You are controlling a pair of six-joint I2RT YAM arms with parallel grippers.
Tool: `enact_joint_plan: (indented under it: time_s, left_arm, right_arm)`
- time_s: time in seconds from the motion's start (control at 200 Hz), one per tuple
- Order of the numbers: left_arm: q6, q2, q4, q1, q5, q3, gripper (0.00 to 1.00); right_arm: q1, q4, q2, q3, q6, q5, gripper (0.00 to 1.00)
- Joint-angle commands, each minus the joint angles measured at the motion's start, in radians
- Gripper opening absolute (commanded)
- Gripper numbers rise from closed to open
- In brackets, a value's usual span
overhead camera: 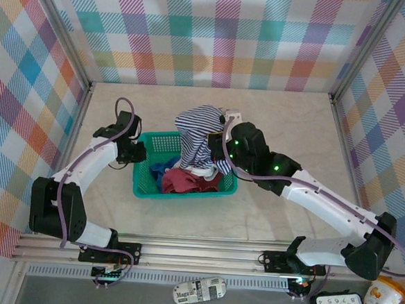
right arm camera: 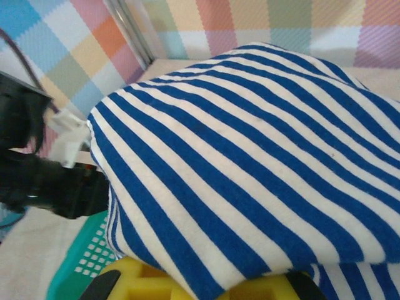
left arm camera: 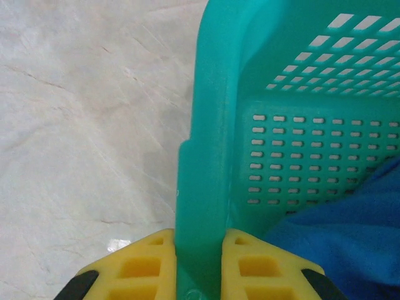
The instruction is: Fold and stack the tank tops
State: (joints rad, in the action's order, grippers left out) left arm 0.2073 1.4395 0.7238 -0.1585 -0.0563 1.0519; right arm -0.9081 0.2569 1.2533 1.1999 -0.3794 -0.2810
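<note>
Desk (overhead camera: 294,130): pale, marbled, carrying everything listed below.

Basket (overhead camera: 163,144): teal mesh, mid-desk; reference point for all other entries.

Striped tank top (overhead camera: 197,134): navy-and-white, raised above the basket's right half, hanging bunched, lower end apparently reaching the basket's contents.

Dark red tank top (overhead camera: 186,181): crumpled inside the basket, near-right part.

Blue tank top (overhead camera: 161,170): crumpled inside the basket, just left of the red one.

Right fingers (right arm camera: 140,284): closed on the striped cloth, above the basket's right side.

Left fingers (left arm camera: 159,265): pinched on the basket's left wall, one inside, one outside.

Step, as judged: drawing out the first top; none folded, none stacked.

Next move, as judged: striped top let go across the top of the basket, with the basket held down against snagging.
</note>
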Motion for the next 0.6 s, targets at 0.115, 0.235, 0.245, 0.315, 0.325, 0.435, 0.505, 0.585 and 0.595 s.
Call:
enact_joint_plan:
  time_s: [0.115, 0.235, 0.245, 0.315, 0.325, 0.435, 0.505, 0.585, 0.595]
  left_arm:
    - [-0.037, 0.121, 0.034, 0.085, -0.145, 0.068, 0.08]
    - [-0.034, 0.154, 0.020, 0.091, -0.103, 0.106, 0.08]
    - [-0.034, 0.157, 0.019, 0.091, -0.099, 0.108, 0.08]
    - [-0.037, 0.176, 0.020, 0.091, -0.083, 0.123, 0.08]
    - [-0.038, 0.178, 0.021, 0.091, -0.082, 0.126, 0.08]
    - [-0.055, 0.198, 0.028, 0.095, -0.085, 0.140, 0.08]
    - [-0.061, 0.200, 0.031, 0.107, -0.086, 0.147, 0.08]
    - [-0.062, 0.206, 0.039, 0.129, -0.091, 0.166, 0.08]
    - [-0.063, 0.207, 0.041, 0.132, -0.094, 0.170, 0.08]
  right_arm:
    - [-0.038, -0.021, -0.023, 0.093, 0.049, 0.063, 0.08]
    - [-0.037, -0.034, 0.038, 0.082, 0.038, 0.073, 0.09]
    - [-0.037, -0.037, 0.046, 0.079, 0.034, 0.079, 0.09]
    - [-0.035, -0.067, 0.109, 0.063, 0.011, 0.113, 0.10]
    - [-0.036, -0.067, 0.118, 0.061, 0.006, 0.116, 0.10]
    - [-0.031, -0.116, 0.212, 0.053, -0.004, 0.122, 0.10]
    - [-0.025, -0.121, 0.249, 0.047, -0.016, 0.144, 0.10]
    - [-0.016, -0.119, 0.248, 0.039, -0.018, 0.144, 0.10]
    - [-0.013, -0.116, 0.242, 0.041, -0.017, 0.144, 0.10]
